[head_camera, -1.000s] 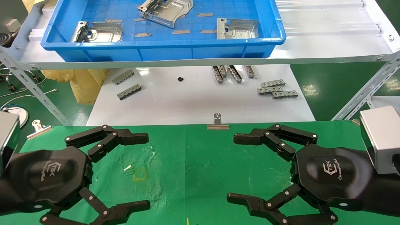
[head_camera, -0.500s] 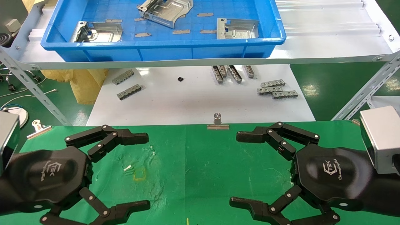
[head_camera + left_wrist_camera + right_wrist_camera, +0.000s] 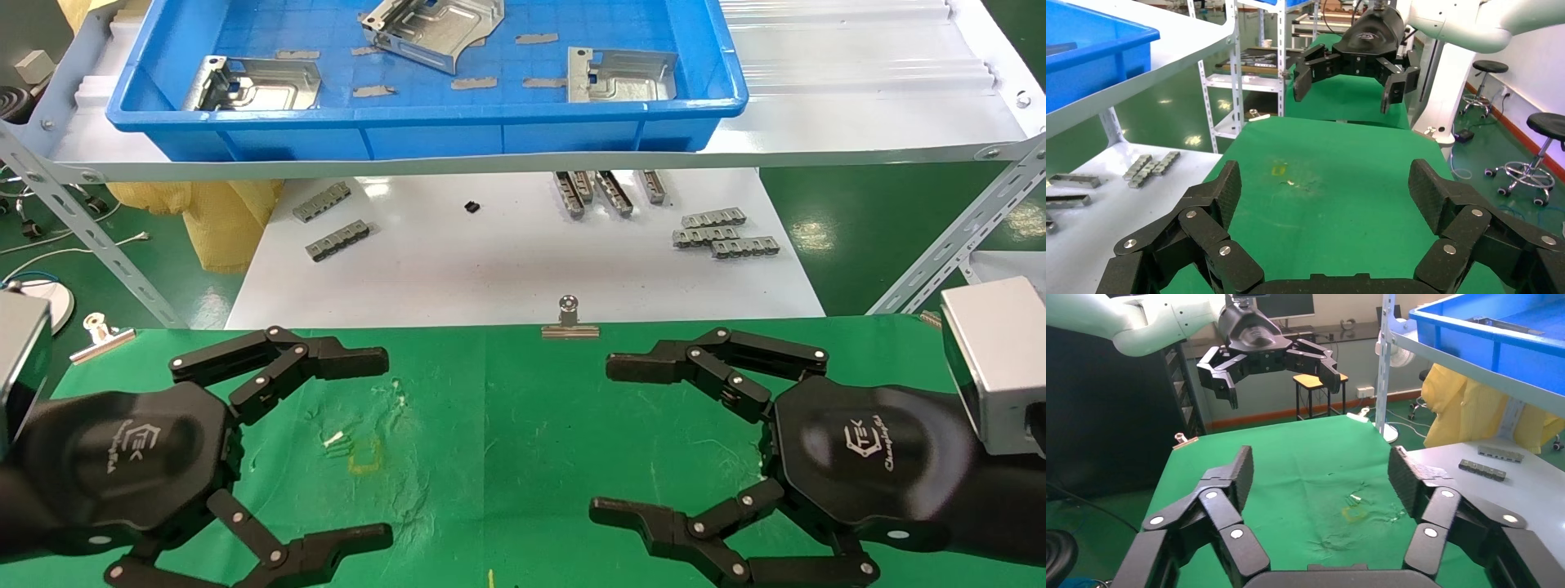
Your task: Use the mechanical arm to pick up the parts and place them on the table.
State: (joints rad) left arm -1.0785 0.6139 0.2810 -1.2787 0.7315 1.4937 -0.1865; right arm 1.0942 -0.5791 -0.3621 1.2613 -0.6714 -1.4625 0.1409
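Note:
Three shiny silver parts lie in the blue tray [image 3: 425, 131] on the raised shelf at the back: one on the left [image 3: 253, 84], one tilted in the middle [image 3: 431, 31], one on the right [image 3: 621, 75]. My left gripper [image 3: 382, 447] hovers open and empty over the green cloth table [image 3: 507, 425], near the yellow square mark [image 3: 365, 454]. My right gripper [image 3: 605, 439] is open and empty over the cloth's right half. The left wrist view shows its own open jaws [image 3: 1324, 190] over bare cloth. The right wrist view shows the same [image 3: 1321, 471].
Grey toothed strips [image 3: 723, 233] [image 3: 331, 220] lie on the white tabletop [image 3: 490, 269] beyond the cloth. A binder clip [image 3: 569, 318] holds the cloth's far edge, another [image 3: 102, 335] sits at the left. Slanted shelf struts [image 3: 82, 237] [image 3: 956, 237] flank the tabletop. Grey slips lie in the tray.
My right gripper's fingers shifted slightly right, then back left, and now stand a touch closer together. The left gripper and the parts have not moved.

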